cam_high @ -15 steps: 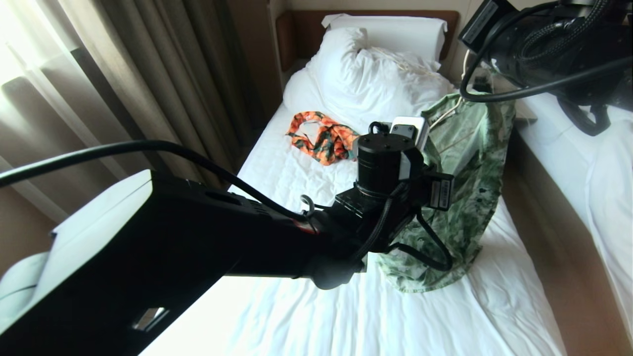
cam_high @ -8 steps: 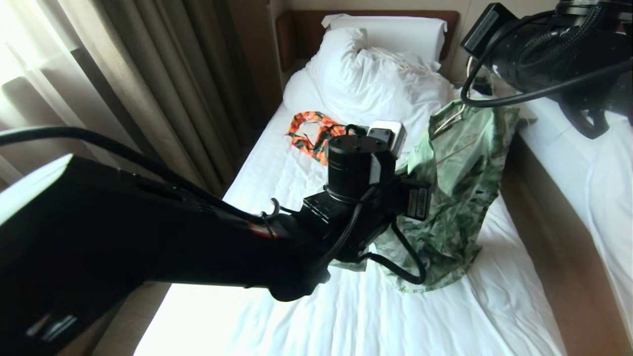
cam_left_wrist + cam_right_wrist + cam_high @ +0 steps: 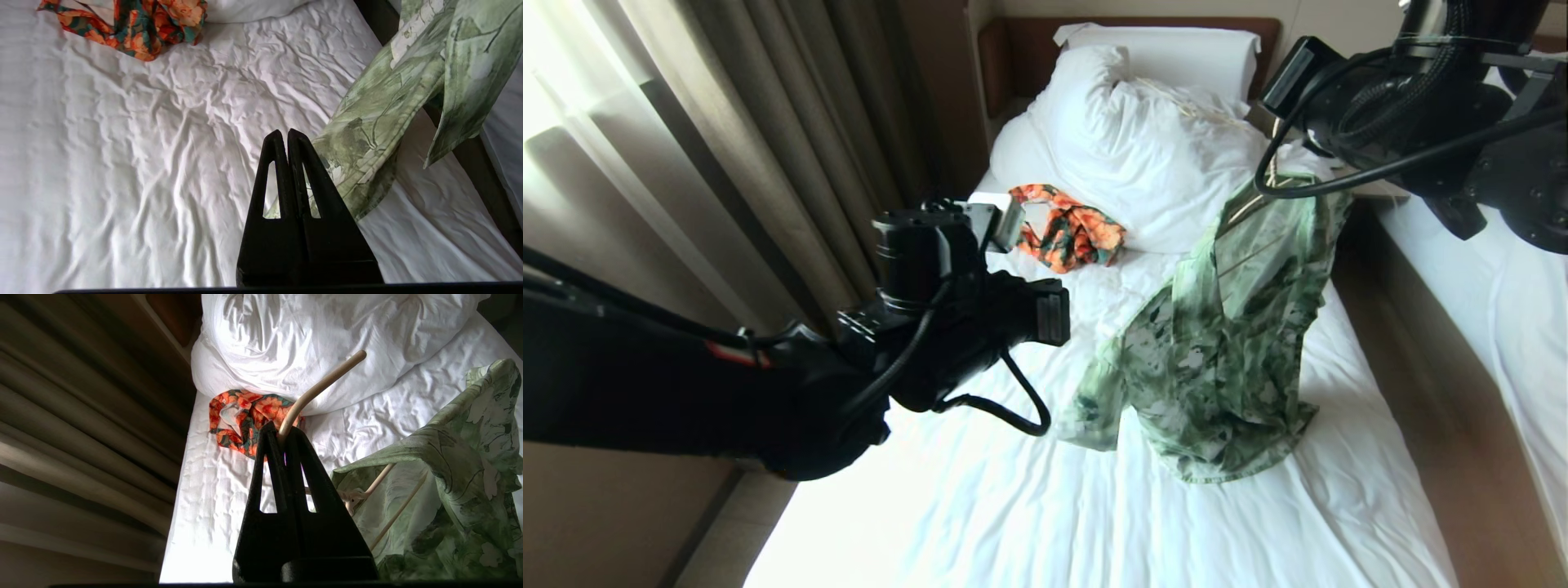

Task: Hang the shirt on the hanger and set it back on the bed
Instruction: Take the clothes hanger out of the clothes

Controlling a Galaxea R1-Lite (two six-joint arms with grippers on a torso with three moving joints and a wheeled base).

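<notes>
Shirt hung from the hanger over the bed's right side.
The right gripper (image 3: 282, 435) was clamped on the hanger (image 3: 316, 391) hook; the shirt (image 3: 1217, 343) trailed long-axis down to the bed (image 3: 980, 506), and the left gripper (image 3: 287, 136), closed and empty, was beside its sleeve.

Black arms, looping black cables, black wedge end effector (image 3: 287, 134) with triangular cutouts

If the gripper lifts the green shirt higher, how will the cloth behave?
Probably floppy: the shirt drapes in folds from the hanger, which the right gripper holds, its hem trailing on the bed. It looks thin and light, so it may swing or slip off.
</notes>
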